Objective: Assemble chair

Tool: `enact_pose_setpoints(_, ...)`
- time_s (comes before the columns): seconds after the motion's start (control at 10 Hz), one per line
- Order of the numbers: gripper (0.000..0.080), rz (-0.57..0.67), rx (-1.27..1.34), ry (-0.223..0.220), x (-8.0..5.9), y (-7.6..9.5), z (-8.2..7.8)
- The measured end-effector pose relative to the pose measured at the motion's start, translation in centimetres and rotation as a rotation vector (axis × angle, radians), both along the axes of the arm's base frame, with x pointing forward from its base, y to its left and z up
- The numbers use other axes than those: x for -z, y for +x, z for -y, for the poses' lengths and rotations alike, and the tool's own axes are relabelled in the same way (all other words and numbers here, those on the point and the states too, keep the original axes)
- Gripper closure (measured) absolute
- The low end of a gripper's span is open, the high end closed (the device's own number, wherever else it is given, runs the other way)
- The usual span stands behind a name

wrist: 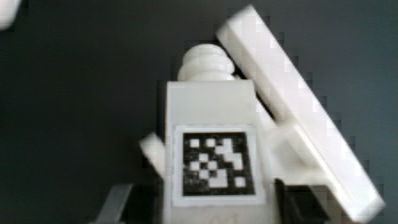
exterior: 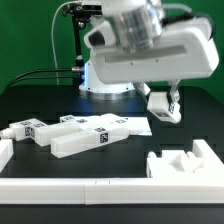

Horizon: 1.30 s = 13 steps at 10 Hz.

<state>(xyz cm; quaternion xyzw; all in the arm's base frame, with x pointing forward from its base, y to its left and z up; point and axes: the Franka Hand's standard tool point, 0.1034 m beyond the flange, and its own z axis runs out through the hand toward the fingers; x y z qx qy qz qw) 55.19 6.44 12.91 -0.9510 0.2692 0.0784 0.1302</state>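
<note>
One part in hand: a white block-shaped chair part (wrist: pixel 214 130) with a black-and-white tag on its face and a rounded peg (wrist: pixel 210 62) at its far end.
Grip state: the gripper (exterior: pixel 163 106) is clamped on that chair part. In the wrist view its fingers press the two side faces near the tagged end.
Where it is: held clear of the black table (exterior: pixel 120 155), toward the exterior view's right and apart from the other pieces.
Loose parts: several white tagged pieces (exterior: pixel 75 135) lie together at the exterior view's left and centre; a notched white piece (exterior: pixel 183 160) sits near the front right.
Slanted bar: a white bar (wrist: pixel 276 90) runs beside the held part in the wrist view. I cannot tell whether it touches the part or lies below it.
Handling: probably rigid, light and smooth — sturdy, but liable to pivot or slip in a two-finger pinch.
Where to hold: the flat parallel sides look best, leaving the peg free — it seems to be the mating end.
</note>
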Motion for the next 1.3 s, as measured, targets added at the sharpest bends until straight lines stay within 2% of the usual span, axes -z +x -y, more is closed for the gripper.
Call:
enact_pose_setpoints(0.1,0.0515,0.094,-0.050,-0.055,-0.6,1.4,-1.2)
enact_pose_setpoints(0.3,0.0515,0.225,-0.002,-0.113,-0.1,1.1,-1.3)
enact_pose_setpoints(0.5,0.0515,0.313,0.002,-0.145,0.1,1.3,-2.1)
enact_pose_setpoints(0.6,0.0515,0.404,-0.020,-0.176,-0.4,2.4,-2.5)
enact_pose_setpoints(0.8,0.0515,0.516,-0.127,-0.226,-0.9,3.5,-5.1)
enact_pose_setpoints(0.9,0.0515,0.591,-0.100,-0.241,-0.9,3.6,-5.3)
enact_pose_setpoints(1.0,0.0515,0.603,-0.102,-0.247,-0.4,3.1,-5.5)
enact_pose_setpoints(1.1,0.0515,0.608,-0.142,-0.260,-0.2,3.3,-5.1)
enact_pose_setpoints(1.2,0.0515,0.610,-0.199,-0.288,0.7,3.4,-3.8)
enact_pose_setpoints(1.3,0.0515,0.609,-0.232,-0.302,0.9,3.7,-3.2)
